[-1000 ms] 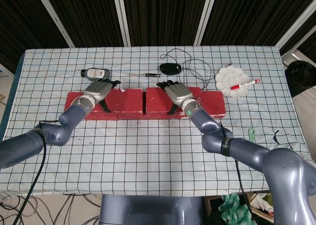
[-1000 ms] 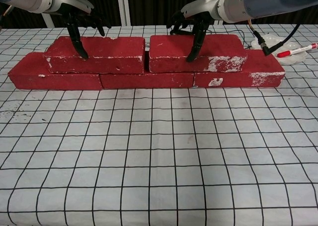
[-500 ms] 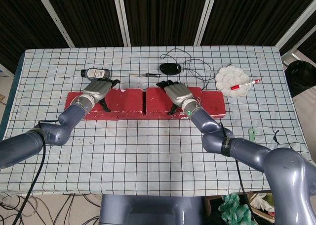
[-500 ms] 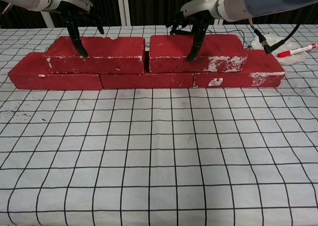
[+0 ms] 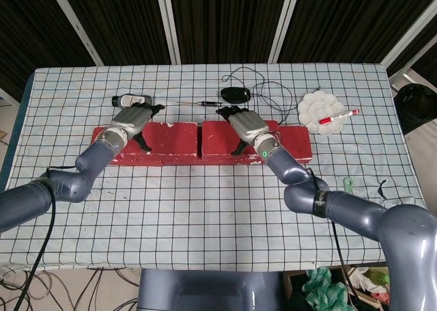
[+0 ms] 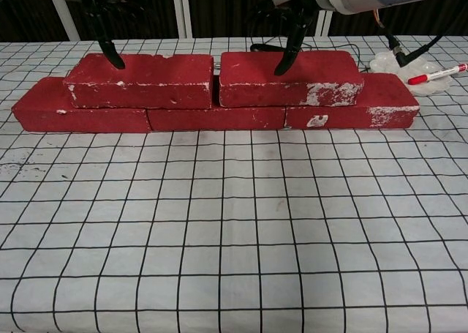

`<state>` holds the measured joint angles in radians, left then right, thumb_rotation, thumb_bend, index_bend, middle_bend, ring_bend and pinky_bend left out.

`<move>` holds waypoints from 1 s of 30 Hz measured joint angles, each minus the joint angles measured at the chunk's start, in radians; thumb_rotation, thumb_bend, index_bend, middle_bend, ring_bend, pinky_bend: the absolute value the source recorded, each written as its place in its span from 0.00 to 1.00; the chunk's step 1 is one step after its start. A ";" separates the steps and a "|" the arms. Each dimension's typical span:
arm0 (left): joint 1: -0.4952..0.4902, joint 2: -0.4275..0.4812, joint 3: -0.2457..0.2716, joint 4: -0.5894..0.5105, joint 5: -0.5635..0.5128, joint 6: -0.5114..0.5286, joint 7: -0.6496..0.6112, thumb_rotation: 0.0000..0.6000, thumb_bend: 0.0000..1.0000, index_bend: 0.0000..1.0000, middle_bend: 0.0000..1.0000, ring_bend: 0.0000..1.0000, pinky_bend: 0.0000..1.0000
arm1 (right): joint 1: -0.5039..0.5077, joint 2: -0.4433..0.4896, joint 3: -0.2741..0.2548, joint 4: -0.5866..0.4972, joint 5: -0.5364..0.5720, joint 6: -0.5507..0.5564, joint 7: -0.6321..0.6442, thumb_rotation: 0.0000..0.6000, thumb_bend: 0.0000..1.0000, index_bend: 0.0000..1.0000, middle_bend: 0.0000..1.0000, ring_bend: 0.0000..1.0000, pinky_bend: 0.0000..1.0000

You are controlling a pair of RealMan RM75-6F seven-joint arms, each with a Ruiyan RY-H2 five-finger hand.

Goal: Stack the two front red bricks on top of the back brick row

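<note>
**Inspector:** On the checked tablecloth (image 6: 234,223), the back brick row (image 6: 219,118) runs from 9 o'clock to 3 o'clock, with the left upper brick (image 6: 142,80) and right upper brick (image 6: 289,78) already seated on top, a narrow gap between them.

**Clerk:** Handling?

**Inspector:** Judged heavy, rigid and rough-faced; unlikely to slip, though edges may crumble. Best taken across the short width near mid-length, pinching both long faces.

**Clerk:** Appearance?

**Inspector:** Dull red, blocky, with white scuffs along edges and corners, heaviest on the right upper brick's front face.

**Clerk:** Hands?

**Inspector:** Left hand (image 5: 132,121) and right hand (image 5: 246,127) hang just above their bricks, fingers apart, pointing mostly forward and slightly down, holding nothing. Fingertip contact cannot be confirmed.
</note>
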<state>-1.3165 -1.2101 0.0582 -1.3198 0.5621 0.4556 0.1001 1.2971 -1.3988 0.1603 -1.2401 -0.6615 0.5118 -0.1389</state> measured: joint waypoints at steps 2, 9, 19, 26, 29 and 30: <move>0.005 0.027 0.004 -0.032 0.007 0.020 0.007 1.00 0.00 0.03 0.11 0.00 0.01 | -0.012 0.028 0.005 -0.037 -0.013 0.017 0.004 1.00 0.00 0.00 0.02 0.00 0.11; 0.061 0.153 0.038 -0.200 0.057 0.126 0.046 1.00 0.00 0.05 0.11 0.00 0.00 | -0.090 0.161 0.016 -0.196 -0.081 0.112 0.021 1.00 0.00 0.00 0.02 0.00 0.11; 0.222 0.296 0.120 -0.347 0.150 0.241 0.069 1.00 0.00 0.09 0.11 0.00 0.00 | -0.220 0.285 0.000 -0.314 -0.154 0.217 0.045 1.00 0.00 0.00 0.02 0.00 0.11; 0.283 0.279 0.135 -0.305 0.165 0.231 0.076 1.00 0.00 0.16 0.11 0.00 0.00 | -0.249 0.280 -0.003 -0.299 -0.161 0.220 0.046 1.00 0.00 0.00 0.02 0.00 0.11; 0.293 0.249 0.128 -0.270 0.164 0.210 0.081 1.00 0.00 0.20 0.11 0.00 0.00 | -0.255 0.275 0.001 -0.290 -0.158 0.220 0.044 1.00 0.00 0.00 0.02 0.00 0.11; 0.295 0.240 0.125 -0.261 0.165 0.207 0.084 1.00 0.00 0.21 0.11 0.00 0.00 | -0.257 0.274 0.001 -0.288 -0.158 0.220 0.043 1.00 0.00 0.00 0.02 0.00 0.11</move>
<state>-1.0214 -0.9701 0.1830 -1.5803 0.7268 0.6624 0.1837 1.0400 -1.1251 0.1615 -1.5280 -0.8192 0.7322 -0.0963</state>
